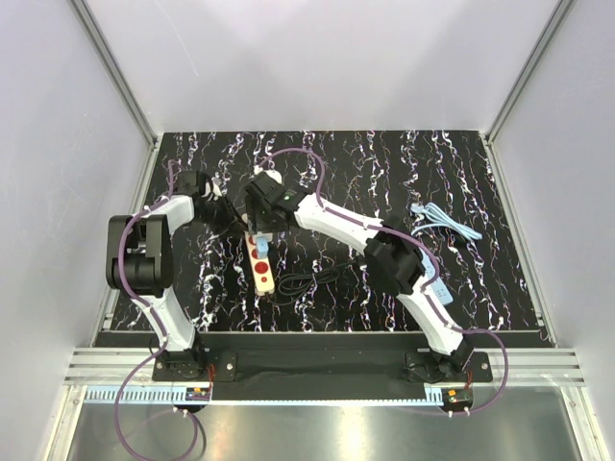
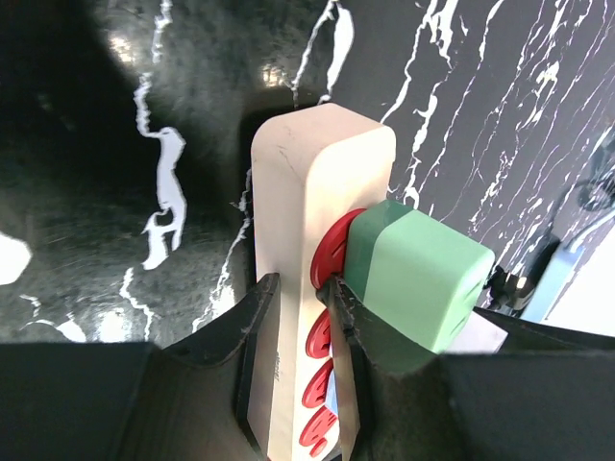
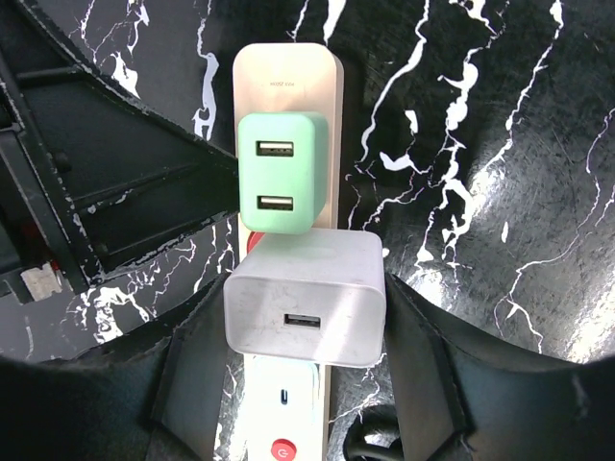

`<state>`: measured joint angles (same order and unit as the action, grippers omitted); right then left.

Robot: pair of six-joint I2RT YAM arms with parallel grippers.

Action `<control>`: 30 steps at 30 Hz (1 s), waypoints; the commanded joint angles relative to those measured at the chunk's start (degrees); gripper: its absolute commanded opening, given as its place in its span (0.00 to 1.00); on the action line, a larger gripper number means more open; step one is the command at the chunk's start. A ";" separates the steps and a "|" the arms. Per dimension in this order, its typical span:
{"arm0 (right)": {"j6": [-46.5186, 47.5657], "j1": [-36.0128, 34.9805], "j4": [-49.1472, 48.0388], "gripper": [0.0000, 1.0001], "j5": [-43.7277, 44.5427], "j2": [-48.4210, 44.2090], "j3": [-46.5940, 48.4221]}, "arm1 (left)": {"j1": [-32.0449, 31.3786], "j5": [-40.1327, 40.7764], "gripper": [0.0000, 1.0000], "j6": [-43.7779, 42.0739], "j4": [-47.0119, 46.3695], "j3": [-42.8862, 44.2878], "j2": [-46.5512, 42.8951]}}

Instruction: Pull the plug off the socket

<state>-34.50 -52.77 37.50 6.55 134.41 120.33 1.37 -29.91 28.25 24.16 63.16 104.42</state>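
While the left gripper [image 2: 298, 300] is part open at one long edge of the socket [image 1: 262, 274], the narrow beige strip on the black marbled surface [image 1: 432, 173], the right gripper [image 3: 306, 322] reaches down from above with its two fingers pressed against opposite sides of the plug [image 3: 306, 298], a small white cube. Only the right grasp looks made, so the grip seems done but the hold-down does not. What is left, as I judge it, is the hold-down and the pull itself, straight up and away from the strip. The right wrist view shows the plug sitting over the middle of the strip, slightly askew. It overlaps the lower edge of a green adapter [image 3: 279, 173] that is plugged in just beyond it, toward the strip's far end. Whether the plug's prongs have left their holes cannot be told, since its underside is hidden. The socket lies flat with its red round spots facing up, and its long axis runs roughly from the near edge of the surface toward the far edge, with a slight tilt. A black cord [image 1: 300, 283] leaves its near end and curls off to the right. The plug's face, with a single USB port, points up at the camera, so its prongs should point down into the strip, along the line of the pull.
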 commanded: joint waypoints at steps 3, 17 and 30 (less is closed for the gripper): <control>-4.70 -0.22 -10.17 0.00 -5.59 -8.11 3.76 | -0.75 6.80 0.29 -2.50 4.31 -0.31 3.24; 8.84 -7.61 2.85 0.00 7.52 3.06 30.41 | -3.21 10.75 0.28 -3.82 6.69 0.74 3.07; -6.09 -2.60 0.47 0.00 0.48 -0.73 35.50 | -4.88 13.39 0.27 -4.08 7.48 1.09 2.89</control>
<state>-32.51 -54.68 53.52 12.43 146.23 146.36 -1.04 -23.00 26.37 27.75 66.19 104.09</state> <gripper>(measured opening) 0.647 0.281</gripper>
